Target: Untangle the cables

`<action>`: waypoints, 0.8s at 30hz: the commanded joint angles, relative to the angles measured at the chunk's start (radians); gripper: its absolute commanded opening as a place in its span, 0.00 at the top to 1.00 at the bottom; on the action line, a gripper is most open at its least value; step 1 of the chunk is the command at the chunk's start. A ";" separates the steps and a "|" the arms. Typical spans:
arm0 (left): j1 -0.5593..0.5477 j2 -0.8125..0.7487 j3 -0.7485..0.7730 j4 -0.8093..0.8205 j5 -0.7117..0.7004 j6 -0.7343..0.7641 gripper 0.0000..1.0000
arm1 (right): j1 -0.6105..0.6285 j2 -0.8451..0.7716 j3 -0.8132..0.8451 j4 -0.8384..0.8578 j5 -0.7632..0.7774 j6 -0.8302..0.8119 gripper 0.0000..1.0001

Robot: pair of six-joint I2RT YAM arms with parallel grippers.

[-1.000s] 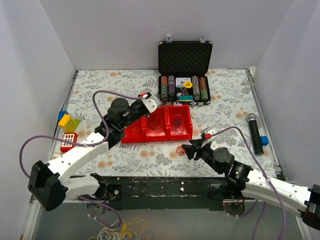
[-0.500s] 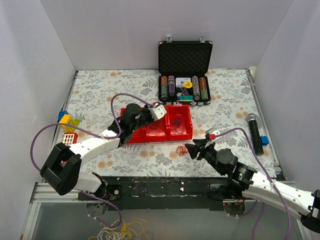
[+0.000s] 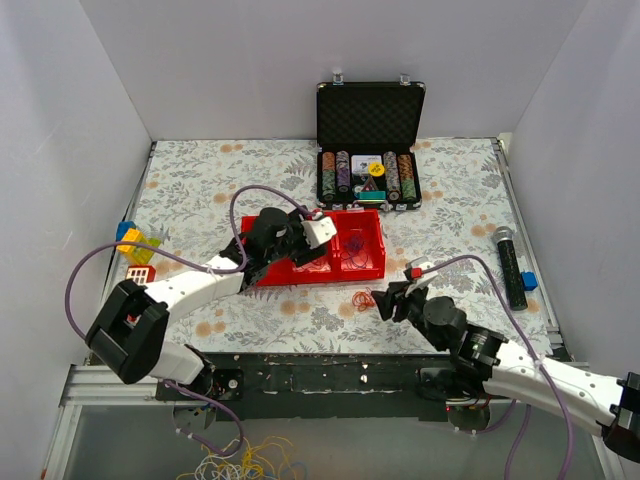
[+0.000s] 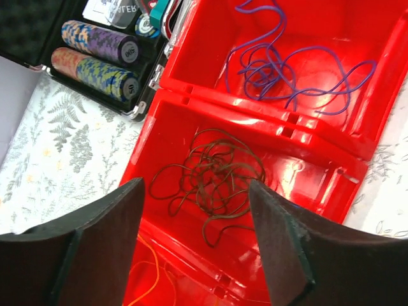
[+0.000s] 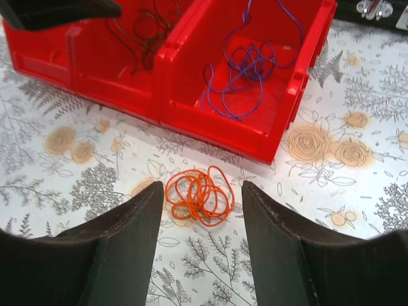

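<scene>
A red tray (image 3: 300, 272) with three compartments sits mid-table. A dark brown cable (image 4: 213, 182) lies loose in its middle compartment and a purple cable (image 4: 287, 70) in the right one. A strand of orange wire (image 4: 150, 280) shows in the left compartment. My left gripper (image 4: 196, 191) hangs open just above the brown cable, holding nothing. A small coil of orange cable (image 5: 199, 196) lies on the floral cloth in front of the tray. My right gripper (image 5: 203, 188) is open, low over the table, with its fingertips just short of the coil and not touching it.
An open black case of poker chips (image 3: 370, 150) stands behind the tray. A black cylinder (image 3: 510, 265) and a blue block (image 3: 529, 281) lie at the right. Coloured toy blocks (image 3: 140, 245) lie at the left edge. A yellow-white wire bunch (image 3: 240, 462) hangs below the table front.
My left arm has come down over the tray, and its jaws have gone from shut to open. My right gripper has shifted a little beside the orange coil.
</scene>
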 commanded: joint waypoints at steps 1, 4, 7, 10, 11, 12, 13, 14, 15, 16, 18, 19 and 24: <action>-0.001 -0.045 0.082 -0.076 0.094 -0.033 0.31 | -0.020 0.073 0.015 0.065 0.027 0.023 0.38; -0.003 -0.093 0.095 -0.091 0.150 -0.052 0.26 | -0.069 0.152 0.001 0.139 -0.046 0.025 0.36; -0.007 -0.151 0.102 -0.123 0.222 -0.087 0.16 | -0.147 0.269 0.003 0.199 -0.155 0.046 0.36; -0.032 -0.214 0.098 -0.154 0.310 -0.092 0.10 | -0.196 0.355 0.006 0.259 -0.238 0.049 0.41; -0.042 -0.235 0.092 -0.198 0.335 -0.089 0.09 | -0.201 0.379 0.006 0.282 -0.261 0.046 0.42; -0.056 -0.249 0.084 -0.218 0.363 -0.079 0.08 | -0.205 0.399 0.004 0.309 -0.283 0.043 0.45; -0.068 -0.263 0.073 -0.238 0.386 -0.067 0.08 | -0.210 0.429 0.009 0.326 -0.298 0.045 0.48; -0.087 -0.271 0.060 -0.254 0.397 -0.055 0.08 | -0.213 0.455 0.015 0.340 -0.315 0.048 0.51; -0.105 -0.277 0.049 -0.269 0.407 -0.043 0.08 | -0.215 0.475 0.018 0.351 -0.330 0.051 0.55; -0.121 -0.283 0.035 -0.278 0.417 -0.032 0.08 | -0.216 0.493 0.016 0.364 -0.347 0.057 0.57; -0.148 -0.280 0.010 -0.291 0.435 -0.009 0.07 | -0.216 0.510 0.015 0.381 -0.376 0.065 0.64; -0.162 -0.272 -0.002 -0.291 0.440 0.003 0.08 | -0.216 0.512 0.013 0.389 -0.390 0.069 0.67; -0.199 -0.176 -0.036 -0.242 0.450 0.030 0.08 | -0.216 0.460 0.012 0.386 -0.442 0.077 0.91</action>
